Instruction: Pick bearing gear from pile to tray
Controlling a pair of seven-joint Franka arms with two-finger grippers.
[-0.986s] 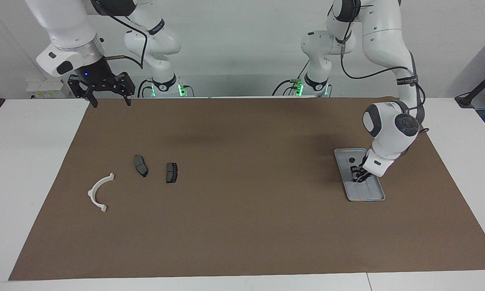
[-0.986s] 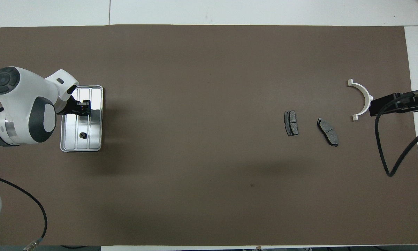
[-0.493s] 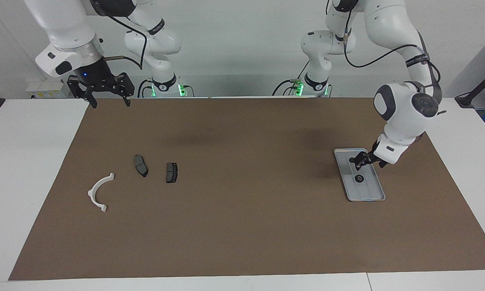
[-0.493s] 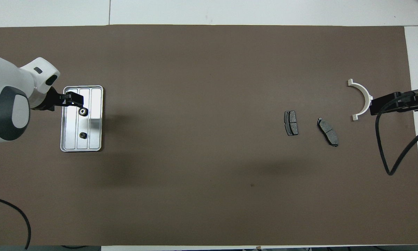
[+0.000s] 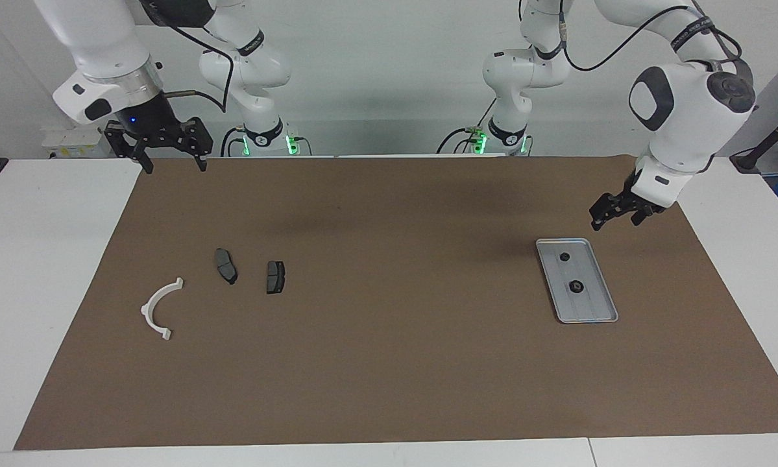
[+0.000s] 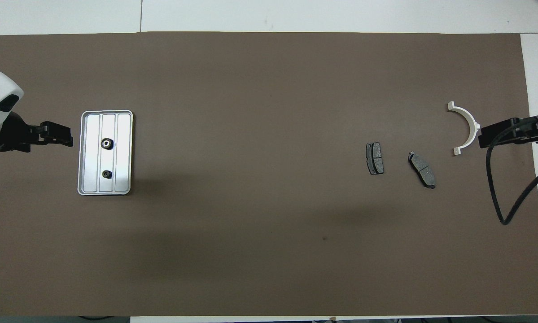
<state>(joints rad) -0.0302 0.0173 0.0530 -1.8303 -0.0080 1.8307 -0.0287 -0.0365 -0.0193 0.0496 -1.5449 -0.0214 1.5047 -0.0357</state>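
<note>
Two small black round bearing gears (image 5: 564, 257) (image 5: 576, 286) are lying in the silver tray (image 5: 599, 311), one just set down there by the left gripper. Left gripper (image 5: 616, 215) is hanging empty, fingers apart, over the brown mat (image 5: 389, 363) beside the tray. Right gripper (image 5: 173, 161) is waiting, fingers spread. Two brake pads (image 5: 226, 266) (image 5: 275, 277) are lying between, a white half-ring bracket (image 5: 159, 311) farther out.

tray (image 5: 597, 310): flat, silver, ribbed | two black bearing gears (image 5: 575, 287) inside, apart

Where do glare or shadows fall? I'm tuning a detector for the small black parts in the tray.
Overhead view: the tray gleams bright, one patch near-white, yet both black parts stand out; a soft shadow darkens the mat beside it. Facing view: the tray reads dull grey, no glare, with broad faint shadows on the mat nearer the robots.
</note>
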